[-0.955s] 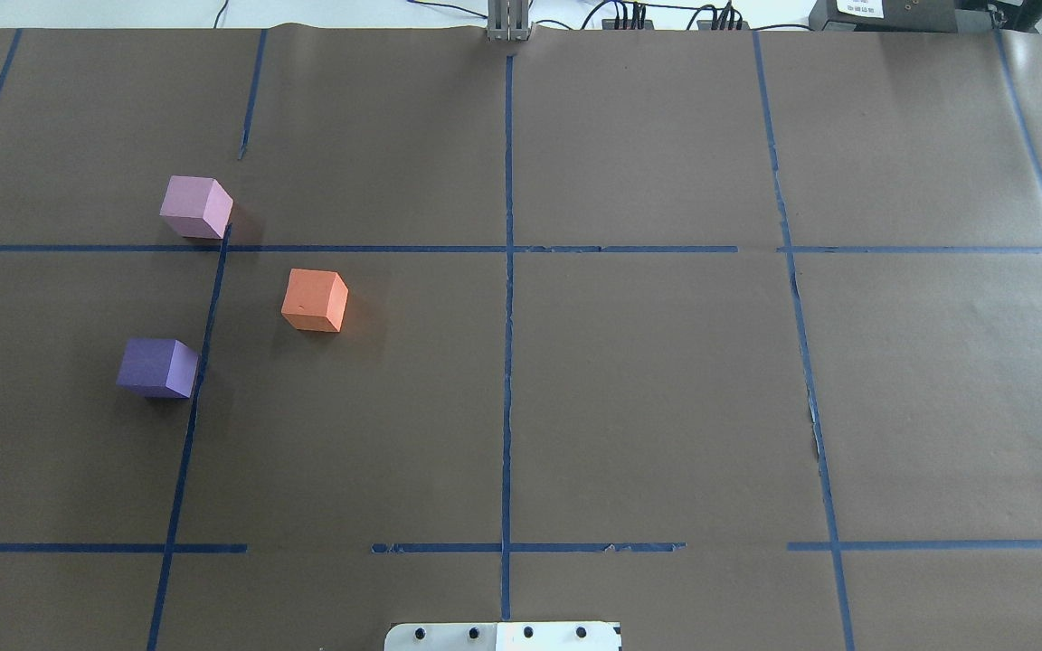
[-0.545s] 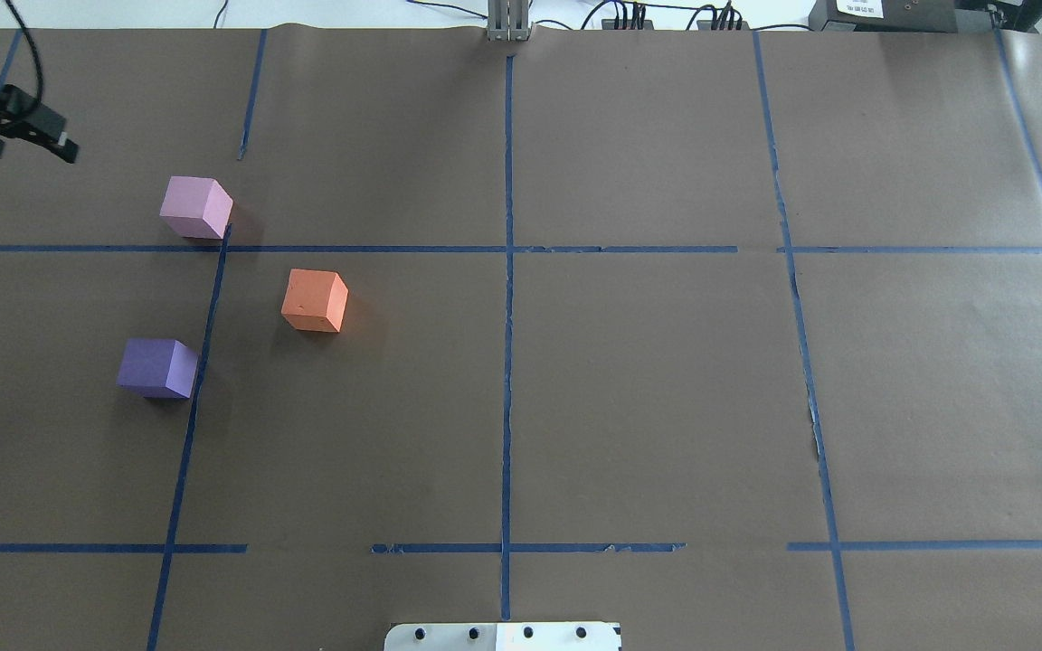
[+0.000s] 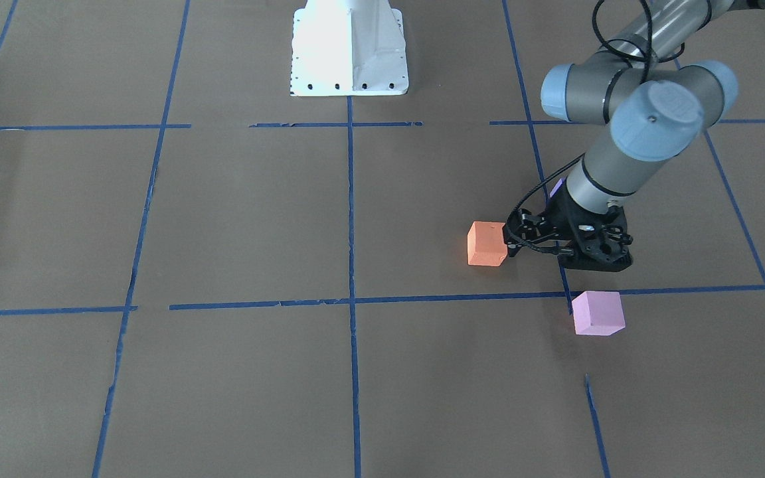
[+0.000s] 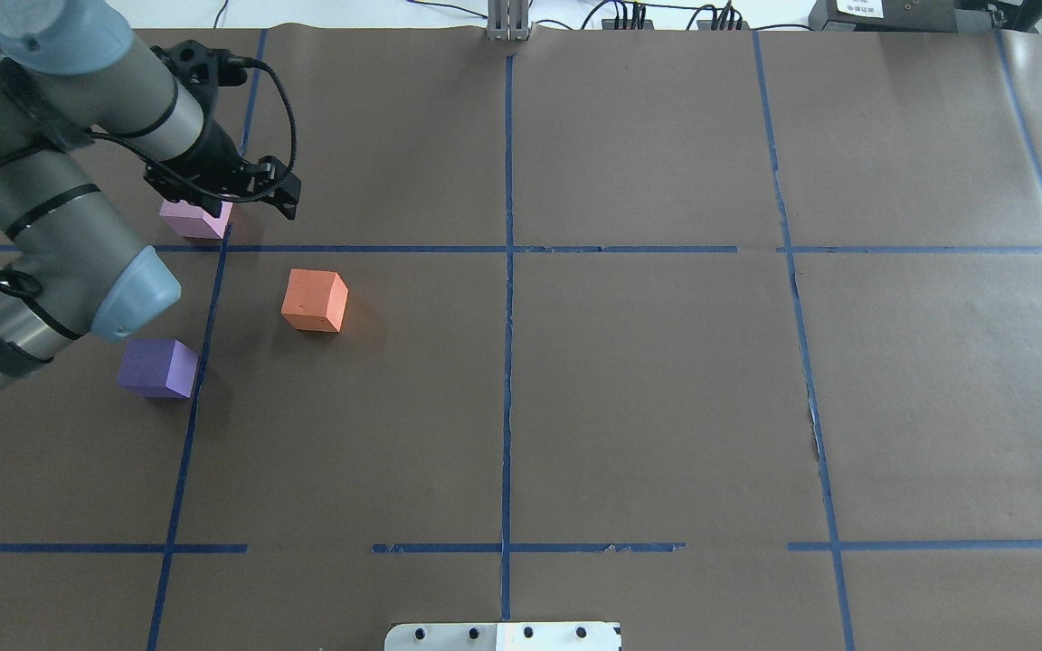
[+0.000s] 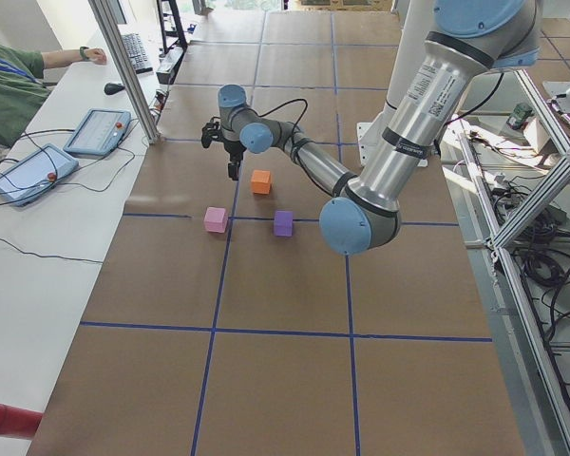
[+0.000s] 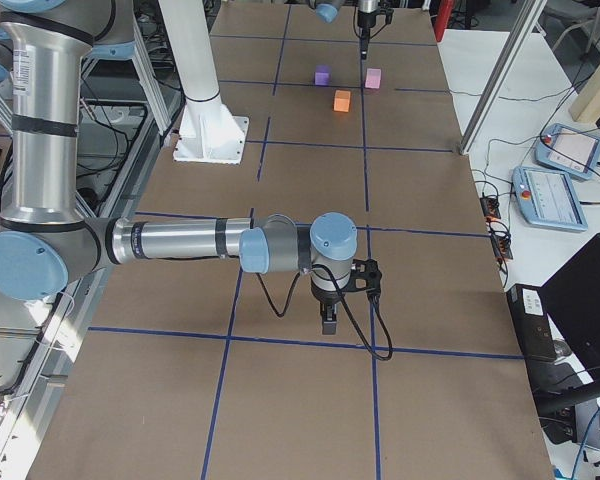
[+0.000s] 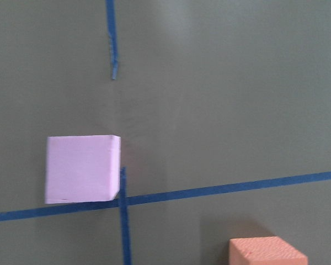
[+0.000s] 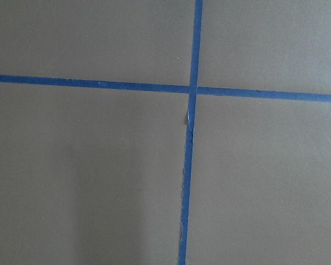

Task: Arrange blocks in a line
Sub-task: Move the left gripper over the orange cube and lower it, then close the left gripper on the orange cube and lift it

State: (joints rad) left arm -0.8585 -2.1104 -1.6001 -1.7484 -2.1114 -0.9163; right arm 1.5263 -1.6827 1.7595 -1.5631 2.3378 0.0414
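Observation:
Three cubes lie on the brown paper at the table's left side. The orange block (image 4: 314, 301) (image 3: 487, 243) is nearest the middle. The dark purple block (image 4: 157, 368) is nearer the robot; in the front view only a sliver (image 3: 557, 188) shows behind the arm. The pale pink block (image 4: 197, 221) (image 3: 597, 313) (image 7: 81, 168) is farthest away. My left gripper (image 4: 206, 185) (image 3: 596, 260) hangs above the table by the pink block, touching nothing; its fingers are hidden. My right gripper (image 6: 327, 322) shows only in the right side view, well above bare paper far from the blocks.
Blue tape lines (image 4: 508, 271) divide the paper into a grid. The white robot base plate (image 3: 348, 50) stands at the robot's edge. A grey post (image 4: 508, 23) stands at the far edge. Tablets (image 5: 97, 131) and a person sit at the side table.
My left arm has swung in from the view's left edge to over the pink block. The three blocks have not moved.

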